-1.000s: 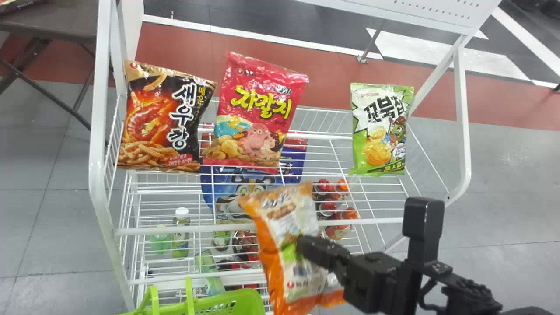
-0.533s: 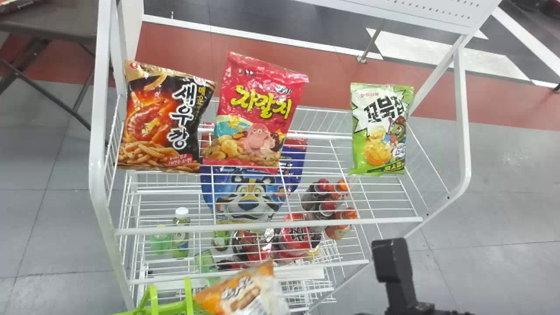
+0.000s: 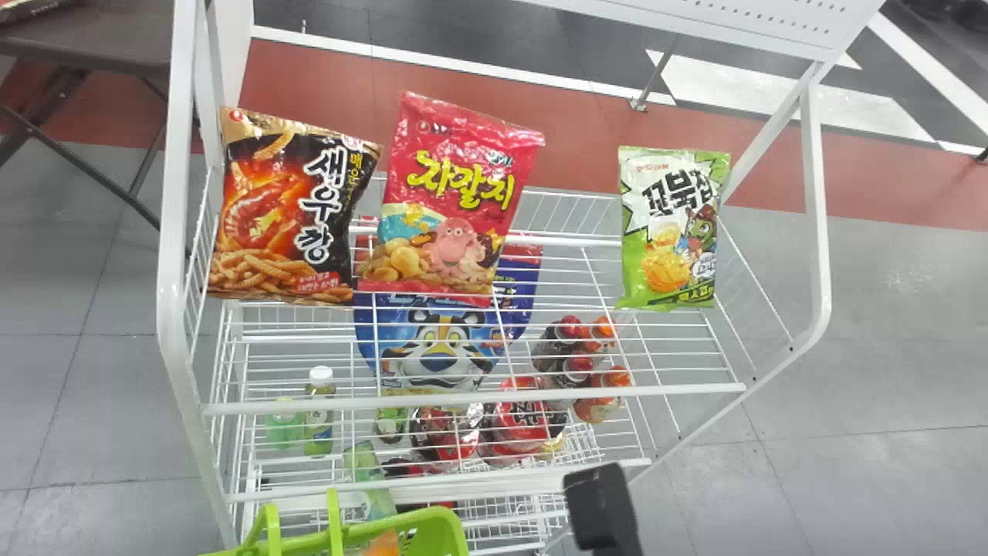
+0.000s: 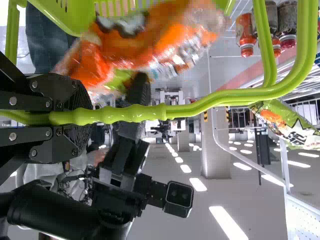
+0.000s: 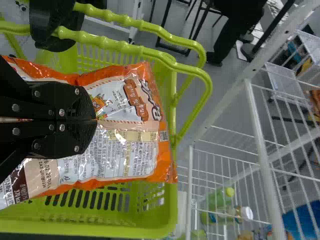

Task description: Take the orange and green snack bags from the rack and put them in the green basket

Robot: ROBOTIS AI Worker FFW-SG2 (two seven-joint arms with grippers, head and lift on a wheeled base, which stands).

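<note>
Green snack bag (image 3: 670,232) is up on the white rack (image 3: 463,399), toward its far right corner. Green basket (image 5: 100,225) is by the near left corner, its handle gripped in the left pincer (image 4: 82,117). Orange snack bag (image 5: 125,150) is over the basket's opening, pinched in the right pincer (image 5: 96,120). Black bag (image 3: 289,212) is along the rack's left edge, red bag (image 3: 455,201) just beside it.

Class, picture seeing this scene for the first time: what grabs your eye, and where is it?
The orange snack bag, clamped in the right tool over the bright green basket, with the left tool gripping its handle. Then the rack: black bag left, red bag beside it, green bag apart at right.
</note>
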